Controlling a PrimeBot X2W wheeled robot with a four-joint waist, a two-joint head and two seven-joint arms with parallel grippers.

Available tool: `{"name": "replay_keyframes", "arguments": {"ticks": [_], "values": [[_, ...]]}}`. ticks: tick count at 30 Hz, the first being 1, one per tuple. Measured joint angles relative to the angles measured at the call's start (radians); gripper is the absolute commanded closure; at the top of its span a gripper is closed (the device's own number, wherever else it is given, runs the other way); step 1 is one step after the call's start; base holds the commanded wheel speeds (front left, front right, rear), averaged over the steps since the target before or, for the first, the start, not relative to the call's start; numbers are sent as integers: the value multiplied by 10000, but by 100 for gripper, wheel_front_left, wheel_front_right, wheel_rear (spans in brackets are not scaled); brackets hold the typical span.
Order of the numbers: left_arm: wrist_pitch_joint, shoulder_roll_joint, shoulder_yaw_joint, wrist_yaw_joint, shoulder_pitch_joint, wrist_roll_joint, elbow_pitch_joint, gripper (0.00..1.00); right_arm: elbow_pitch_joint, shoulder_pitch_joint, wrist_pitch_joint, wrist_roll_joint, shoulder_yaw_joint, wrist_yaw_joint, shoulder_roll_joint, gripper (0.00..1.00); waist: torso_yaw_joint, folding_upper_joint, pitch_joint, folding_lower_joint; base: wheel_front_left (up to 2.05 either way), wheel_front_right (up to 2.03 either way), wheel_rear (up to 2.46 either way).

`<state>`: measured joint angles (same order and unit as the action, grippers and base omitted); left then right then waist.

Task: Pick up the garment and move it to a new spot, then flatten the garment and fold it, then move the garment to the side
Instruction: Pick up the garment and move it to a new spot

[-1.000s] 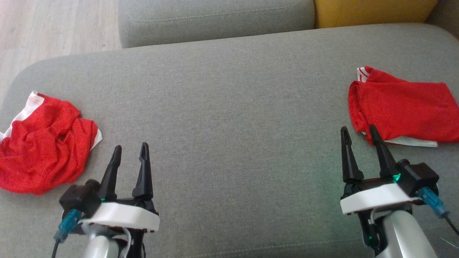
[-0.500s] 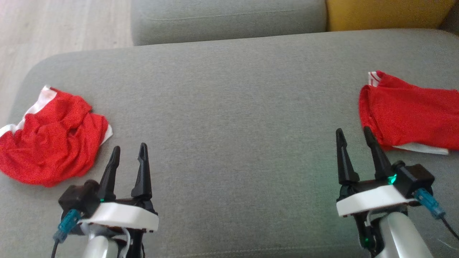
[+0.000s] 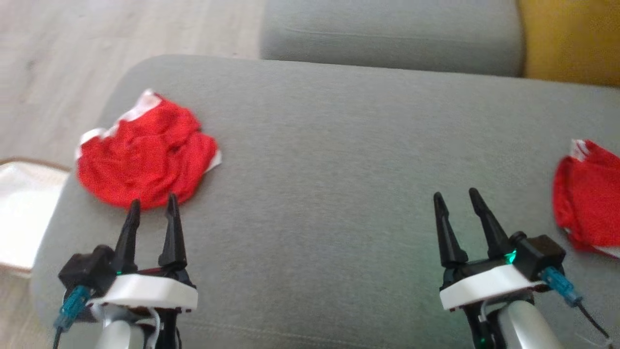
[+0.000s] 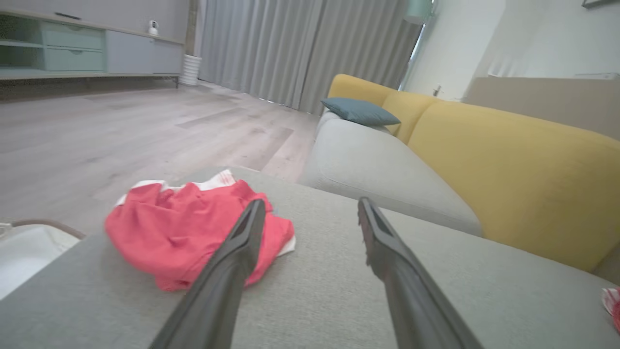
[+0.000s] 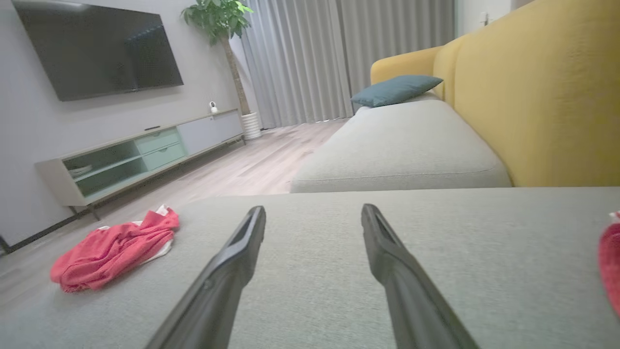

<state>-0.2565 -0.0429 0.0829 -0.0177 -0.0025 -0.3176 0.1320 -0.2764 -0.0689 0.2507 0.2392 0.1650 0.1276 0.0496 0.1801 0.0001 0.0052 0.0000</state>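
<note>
Two grippers, the left gripper and the right gripper, hang open and empty over one grey seat. Two red garments lie on it: the crumpled garment just beyond the left fingertips, and the second garment at the right edge.

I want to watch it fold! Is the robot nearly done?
Not nearly. The right garment looks folded already. The left tool and right tool are open, holding nothing; the left one points at the crumpled garment. Picking up, flattening, folding and moving aside all remain.
</note>
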Motion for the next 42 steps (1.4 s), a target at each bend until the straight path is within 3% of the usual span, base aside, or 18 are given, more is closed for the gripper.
{"name": "replay_keyframes", "arguments": {"ticks": [14, 27, 32, 36, 42], "values": [[0, -12, -759, -10, 584, 305, -38, 0, -238, 275, 0, 263, 746, 0, -10, 0, 2068, 0, -328, 0, 0, 0, 0], [0, 2, -1785, -203, 393, 617, -121, 0, -242, 226, 0, -178, 468, 0, -10, 0, 2086, 0, 280, 0, 0, 0, 0], [0, -71, -2207, -453, -895, 922, 525, 0, 136, -308, -63, -761, -274, 0, -12, 0, 1926, 0, 1013, 0, 0, 0, 0], [12, -516, -2144, -708, -2418, 1028, 1871, 0, 963, -866, -529, -1394, -982, 0, -12, 0, 1805, -1, 1769, 0, 0, 0, 0], [1087, -1246, -917, -1058, -5253, 1151, 3860, 0, 2583, -1350, -1373, -1973, -1812, 0, 113, 0, 1624, -1, 3002, 0, 0, 0, 0]]}}
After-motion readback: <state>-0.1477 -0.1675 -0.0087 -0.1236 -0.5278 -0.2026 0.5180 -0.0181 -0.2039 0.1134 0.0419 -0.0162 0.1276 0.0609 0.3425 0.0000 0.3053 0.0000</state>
